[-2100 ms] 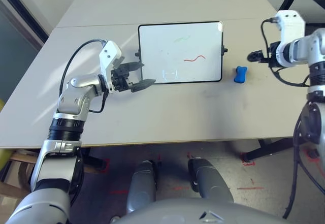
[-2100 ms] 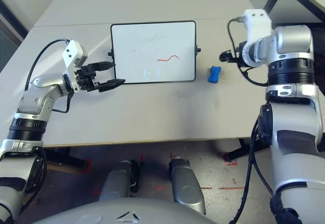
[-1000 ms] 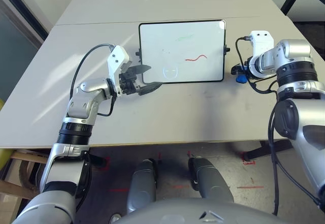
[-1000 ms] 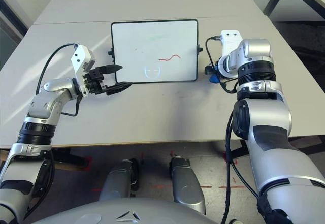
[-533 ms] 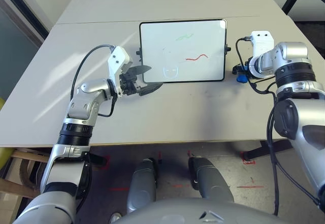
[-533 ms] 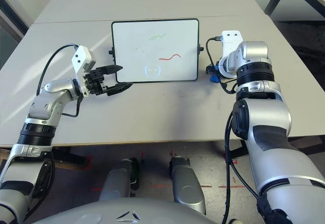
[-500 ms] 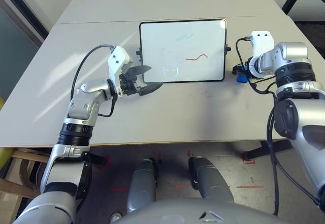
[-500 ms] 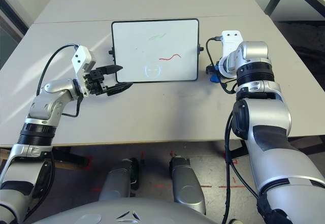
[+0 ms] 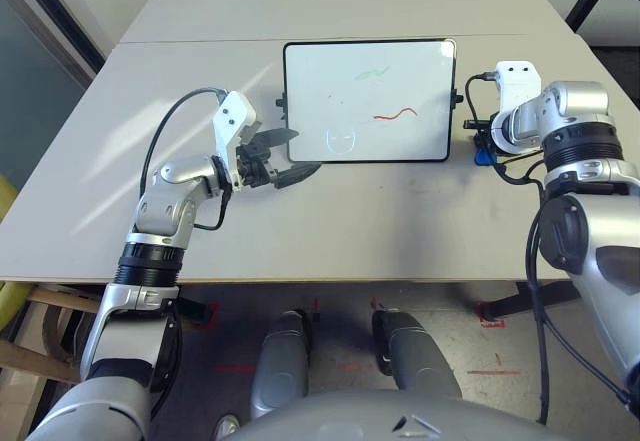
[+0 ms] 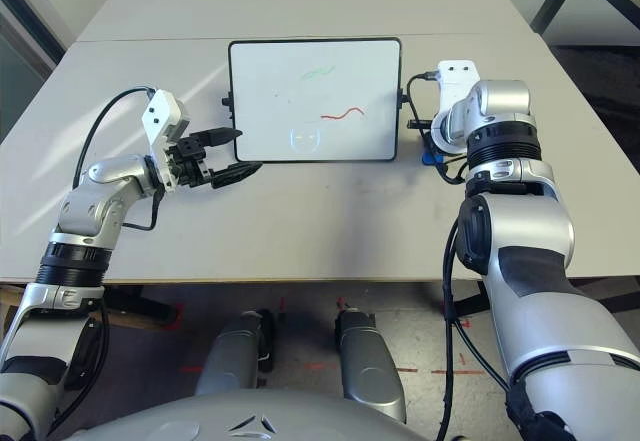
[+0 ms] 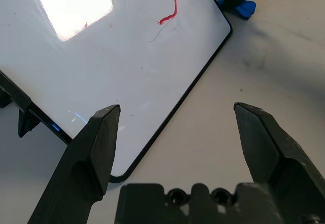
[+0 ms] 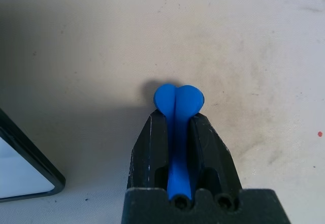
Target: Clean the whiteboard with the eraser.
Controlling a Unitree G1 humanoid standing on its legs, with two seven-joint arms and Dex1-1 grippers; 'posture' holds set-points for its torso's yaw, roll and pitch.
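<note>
Whiteboard (image 9: 368, 101): white face, thin black frame, black side knobs; one red squiggle, one green stroke, a faint bluish circle mark. Eraser (image 12: 177, 113): bright blue. Right gripper (image 12: 177, 127) fingers black, left gripper (image 11: 177, 148) fingers black. Table (image 9: 350, 221): pale beige-grey with dull smudges.

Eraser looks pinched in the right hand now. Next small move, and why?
Probably lift it and carry it over the whiteboard. The right hand is shut on the eraser, which sits on the table beside the board's edge, and the red squiggle is unwiped.
</note>
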